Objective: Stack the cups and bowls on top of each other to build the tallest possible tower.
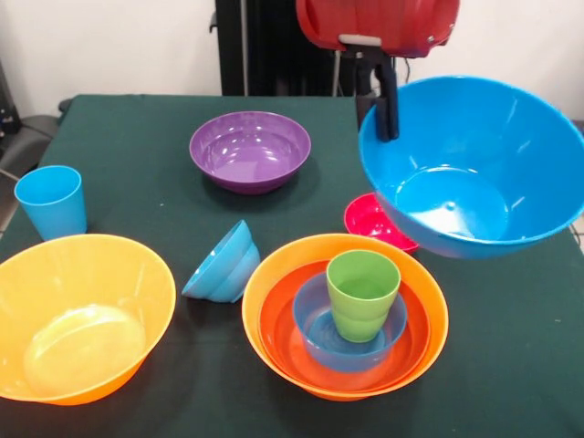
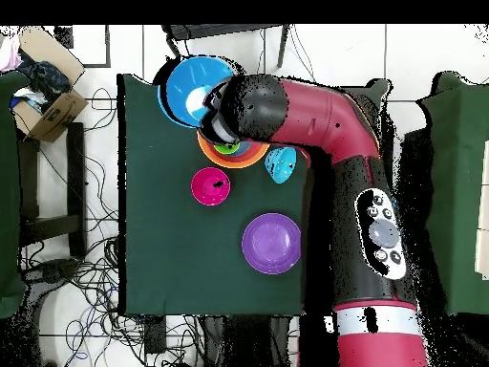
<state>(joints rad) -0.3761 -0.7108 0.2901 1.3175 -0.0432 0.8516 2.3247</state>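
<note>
No legible text, label, brand, number or sign is showing in either view.

Checked surfaces: the big blue bowl [image 1: 474, 164] hanging from the gripper [image 1: 387, 108] is showing only plain glossy plastic. The same goes for the nested pile below the gripper: orange bowl [image 1: 345, 315], green cup [image 1: 363, 294].

The red arm casing [image 2: 325, 115] above the gripper is carrying a grey panel with round buttons [image 2: 384, 229] in the overhead view; any markings on them are too small to read. The cardboard box [image 2: 46, 105] beyond the table edge is showing no readable print.
</note>
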